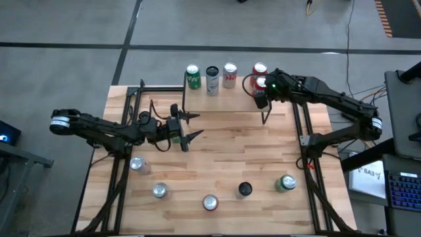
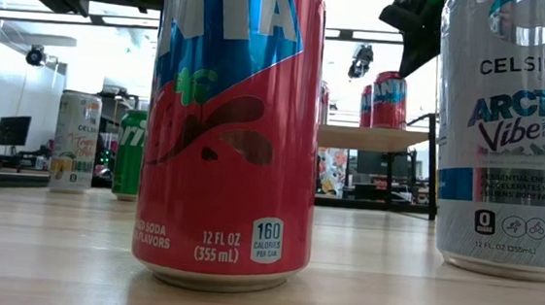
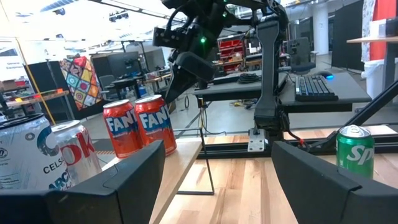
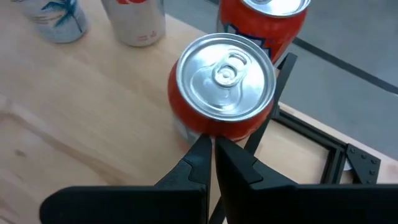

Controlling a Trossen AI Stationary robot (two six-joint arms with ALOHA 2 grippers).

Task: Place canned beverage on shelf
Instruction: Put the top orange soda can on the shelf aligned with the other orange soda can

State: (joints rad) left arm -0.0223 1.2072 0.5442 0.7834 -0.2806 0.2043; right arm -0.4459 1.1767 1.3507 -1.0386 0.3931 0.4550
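Hovering over the shelf (image 1: 223,99), the right gripper (image 4: 211,146) is pressing its jaws together just beside an upright Fanta can (image 4: 225,87) already standing there; the left gripper (image 1: 187,128), jaws spread and empty, is waiting mid-table.

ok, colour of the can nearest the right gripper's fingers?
Orange-red can with a silver top, clearest in the right wrist view.

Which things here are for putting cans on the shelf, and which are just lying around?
For the job: shelf; five cans on it; five cans on the table, like the red one; shut right gripper over a red shelf can; open left gripper mid-table.

Just lying about: keyboard beside the table; patterned quilt in the room behind.
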